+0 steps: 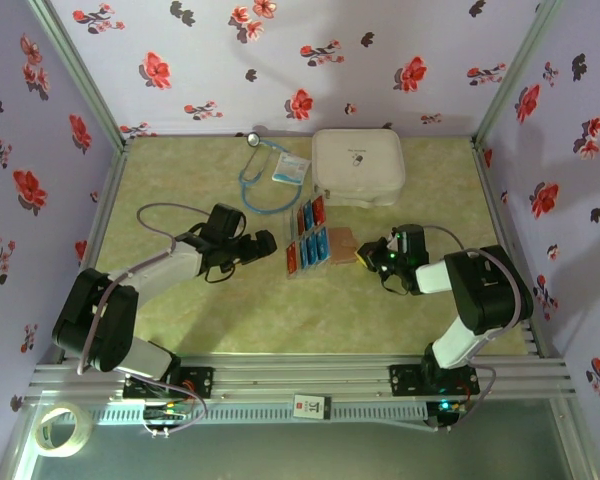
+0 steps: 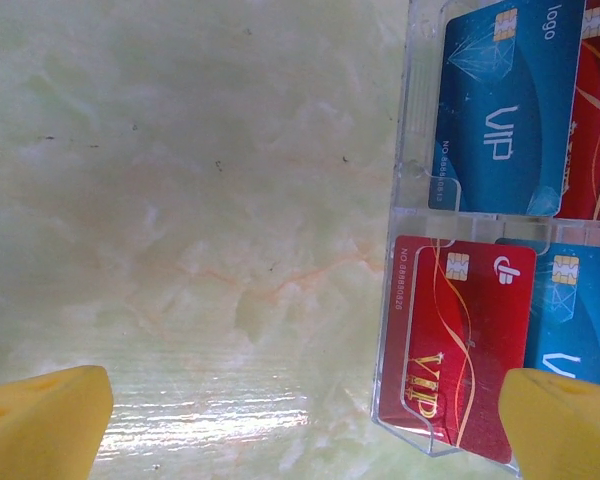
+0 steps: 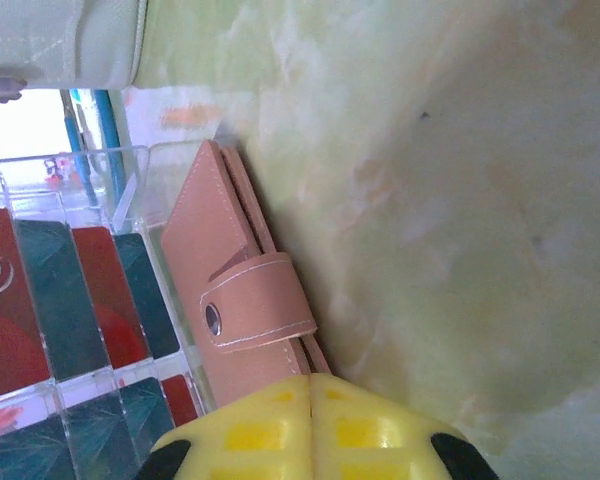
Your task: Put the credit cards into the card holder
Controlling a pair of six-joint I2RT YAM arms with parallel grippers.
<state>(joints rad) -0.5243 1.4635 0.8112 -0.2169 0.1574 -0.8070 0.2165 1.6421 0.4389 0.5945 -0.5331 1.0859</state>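
My right gripper has its yellow fingers pressed together, right at the right-hand end of the card holder. I can't tell whether any leather is pinched between them. The holder lies flat against the right wall of the clear tray, and its snap strap looks fastened. To my mind the strap has to come free first, so I want a fingertip under its edge and the holder braced so it doesn't slide. My left gripper hangs spread wide at the tray's left side, one finger over the red VIP card, well placed to lift it out. The blue VIP card waits in the next compartment.
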